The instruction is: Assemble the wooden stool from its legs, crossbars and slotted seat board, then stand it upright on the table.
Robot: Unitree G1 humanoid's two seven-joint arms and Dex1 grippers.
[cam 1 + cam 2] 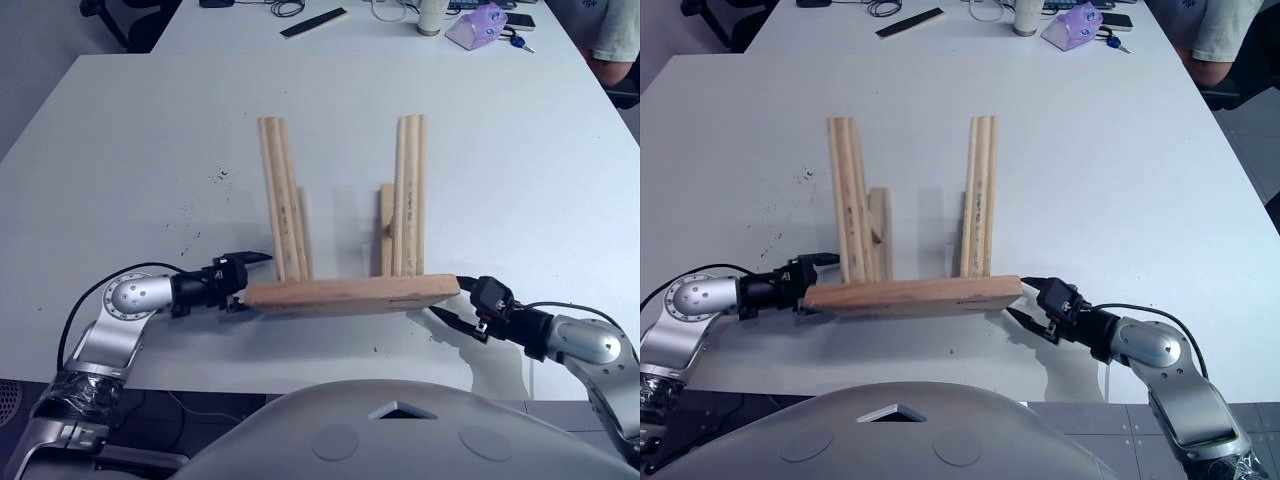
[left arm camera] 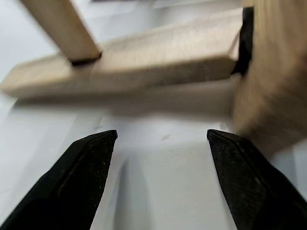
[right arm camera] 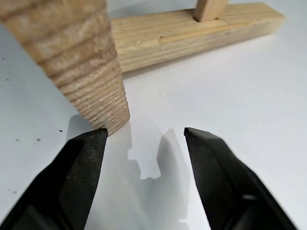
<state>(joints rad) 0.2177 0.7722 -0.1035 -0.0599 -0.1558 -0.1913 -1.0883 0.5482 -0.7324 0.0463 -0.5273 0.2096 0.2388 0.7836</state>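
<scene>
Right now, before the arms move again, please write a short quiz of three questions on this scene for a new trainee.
1. True or false: the stool stands upright on the table.
2. Which part of it lies nearest the robot? A) seat board B) legs C) crossbar
3. Fill in: the left gripper and the right gripper, one at each end of the board, are both ____.
Key: 1 false, it lies on its side; 2 A; 3 open.

no legible text, labels or numbers

Assembled wooden stool point(image 1: 350, 262) on its side
</scene>
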